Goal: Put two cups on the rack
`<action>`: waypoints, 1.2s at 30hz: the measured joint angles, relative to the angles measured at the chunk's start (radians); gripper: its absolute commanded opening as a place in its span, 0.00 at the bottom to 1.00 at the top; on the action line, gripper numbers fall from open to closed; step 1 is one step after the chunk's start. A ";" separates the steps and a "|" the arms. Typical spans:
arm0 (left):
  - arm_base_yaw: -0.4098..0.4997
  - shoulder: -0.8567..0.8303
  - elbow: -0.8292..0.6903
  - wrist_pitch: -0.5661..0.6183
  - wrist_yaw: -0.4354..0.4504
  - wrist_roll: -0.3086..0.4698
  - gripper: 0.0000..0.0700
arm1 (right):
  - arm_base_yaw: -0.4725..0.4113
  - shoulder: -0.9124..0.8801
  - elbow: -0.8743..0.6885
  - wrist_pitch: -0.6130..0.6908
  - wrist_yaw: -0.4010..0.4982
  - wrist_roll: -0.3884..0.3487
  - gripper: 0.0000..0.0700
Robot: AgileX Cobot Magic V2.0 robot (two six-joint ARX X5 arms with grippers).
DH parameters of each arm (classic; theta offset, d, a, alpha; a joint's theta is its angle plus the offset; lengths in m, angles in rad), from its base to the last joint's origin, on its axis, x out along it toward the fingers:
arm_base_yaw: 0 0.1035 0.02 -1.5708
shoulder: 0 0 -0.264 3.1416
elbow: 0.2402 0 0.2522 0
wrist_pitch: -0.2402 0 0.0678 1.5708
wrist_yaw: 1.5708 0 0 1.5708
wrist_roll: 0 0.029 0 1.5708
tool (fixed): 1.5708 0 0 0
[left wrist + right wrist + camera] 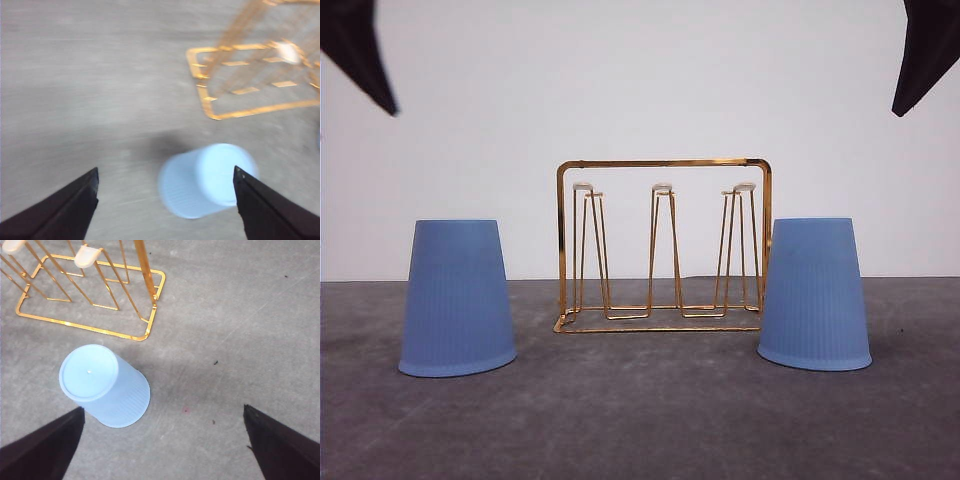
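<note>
The left tool (165, 200) hangs above the surface (75, 100) with its two dark fingers spread wide and nothing between them. Below it, close to one finger, stands the left cup (205, 180), mouth down with its flat base facing up; this view is blurred, so finer detail is lost. The right tool (162, 440) is likewise spread wide and empty, high over the surface, with the right cup (105, 387) standing mouth down off to one side of the gap rather than centred in it.

In the front view both tools are up at the top corners, well above everything. The left cup (457, 298) and right cup (814, 294) stand upside down on the grey surface (640, 420), one on each side of the gold wire rack (663, 245). The right cup sits just beside the rack's frame; the left is a little further off. The rack's white-tipped prongs (662, 188) are all bare.

Nothing of the task looks done yet: neither cup is gripped or lifted, and both still have to be picked up and set over prongs.
</note>
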 measured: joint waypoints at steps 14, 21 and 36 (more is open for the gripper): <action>-0.240 0.249 0.003 0.131 -0.055 -0.010 0.74 | 0.000 0.000 0.000 0.000 0.000 0.000 0.92; -0.264 0.356 0.009 0.124 -0.194 -0.012 0.74 | 0.000 0.000 0.000 0.000 0.000 0.000 0.92; -0.273 0.359 0.024 0.092 -0.190 -0.011 0.38 | 0.000 0.000 0.000 0.000 0.000 0.000 0.92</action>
